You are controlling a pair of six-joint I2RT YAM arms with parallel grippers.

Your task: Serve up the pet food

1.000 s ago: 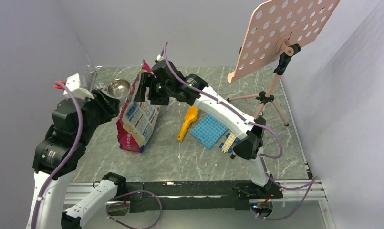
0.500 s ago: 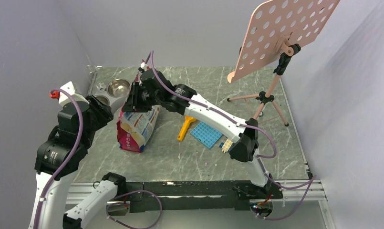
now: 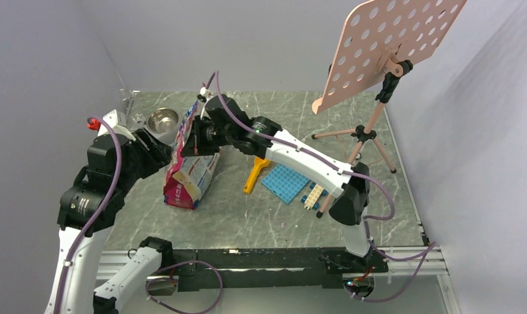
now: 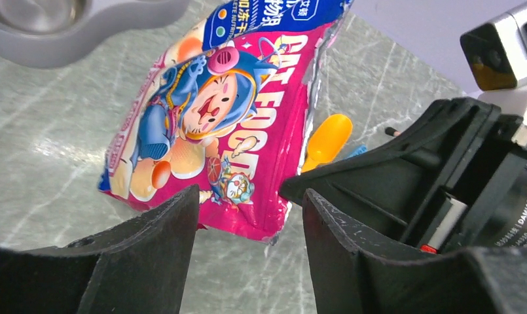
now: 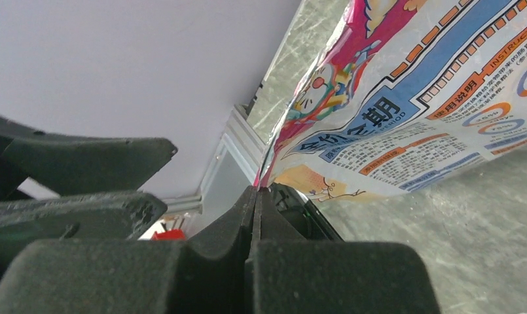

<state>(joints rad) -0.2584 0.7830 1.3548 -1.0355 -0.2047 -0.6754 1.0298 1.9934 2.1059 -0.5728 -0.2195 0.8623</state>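
Note:
The pet food itself is hidden inside the glossy pink cartoon-printed pouch [image 3: 192, 173] [image 4: 228, 131] [image 5: 404, 118], which stands tilted on the marble table. My right gripper [image 3: 194, 137] [image 5: 257, 191] is shut on the pouch's upper edge, and a thin pink seam shows between its fingertips. My left gripper [image 3: 163, 149] [image 4: 251, 196] is open just left of the pouch, with the pouch's side showing between its fingers. The orange-yellow scoop [image 3: 258, 167] [image 4: 327, 140] lies on the table to the right of the pouch. The steel bowls [image 3: 162, 120] sit in their grey stand [image 4: 84, 39] behind the pouch.
A blue studded baseplate [image 3: 287, 178] with a few loose bricks [image 3: 313, 193] lies right of the scoop. A pink perforated music stand [image 3: 391, 46] on a tripod [image 3: 362, 134] occupies the back right. Walls close in on the left and back.
My right gripper has closed onto the pouch's top edge. My left gripper has opened wider and moved lower. The pouch stands a little more upright.

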